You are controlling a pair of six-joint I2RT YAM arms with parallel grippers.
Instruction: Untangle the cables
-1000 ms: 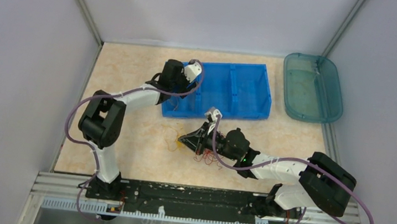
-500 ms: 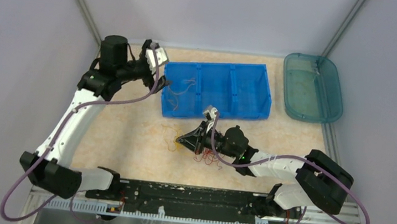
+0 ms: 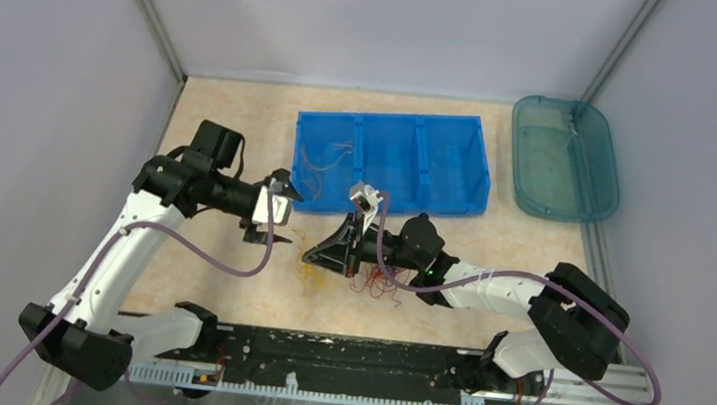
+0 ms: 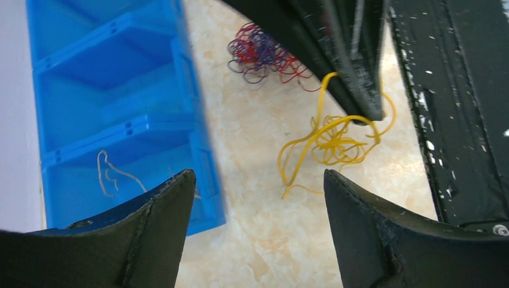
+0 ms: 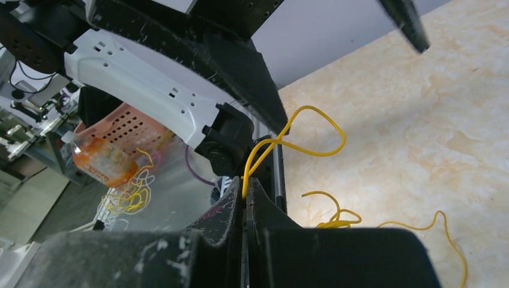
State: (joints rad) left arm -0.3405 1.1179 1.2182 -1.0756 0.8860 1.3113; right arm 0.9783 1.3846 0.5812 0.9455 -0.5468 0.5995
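My right claw [image 5: 246, 198] is clenched on one yellow cable [image 5: 282, 141], pinched at the very fingertips so that a loop stands up above them. The rest of the yellow bunch [image 4: 330, 141] lies on the table [image 4: 252, 240] just under that claw, and the held strand runs up from it to the pinch. My left claw [image 4: 258, 180] is spread wide and holds nothing. It hangs beside the blue compartment bin [image 4: 192, 90], and the yellow bunch lies ahead of it, nearer its right finger than its left. The red and purple tangle [image 4: 261, 54] sits beyond the bunch and apart from it (partly hidden by my right arm in the overhead view). I judge the left claw the free one for the loose strands: forward and slightly right, crossing the strand's line, not running along it.
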